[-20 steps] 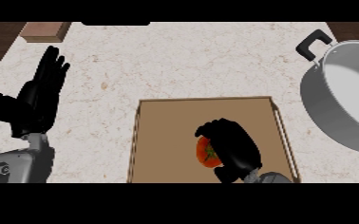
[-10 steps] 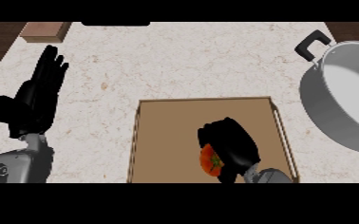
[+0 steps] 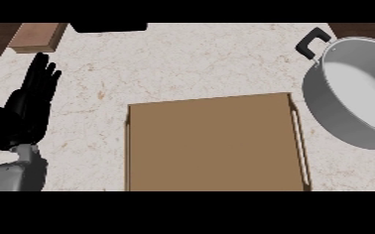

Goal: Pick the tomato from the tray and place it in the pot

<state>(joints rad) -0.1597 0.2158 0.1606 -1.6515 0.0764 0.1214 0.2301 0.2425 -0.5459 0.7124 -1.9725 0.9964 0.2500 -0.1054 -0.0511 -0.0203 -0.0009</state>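
Note:
The brown tray sits tipped, its far edge raised off the counter, at the lower centre, and its surface shows nothing on it. No tomato shows anywhere in the head view. A grey metal pot with a black handle stands at the right edge, its inside bare where it shows. My left hand rests open at the left edge, fingers pointing up. My right hand is out of the view.
A wooden block sits at the back left of the speckled counter. A dark object lies along the back edge beside it.
My right hand, curled round the tomato over the tray, has drawn back toward the lower edge and left the view, tomato with it. The left hand has stayed put.

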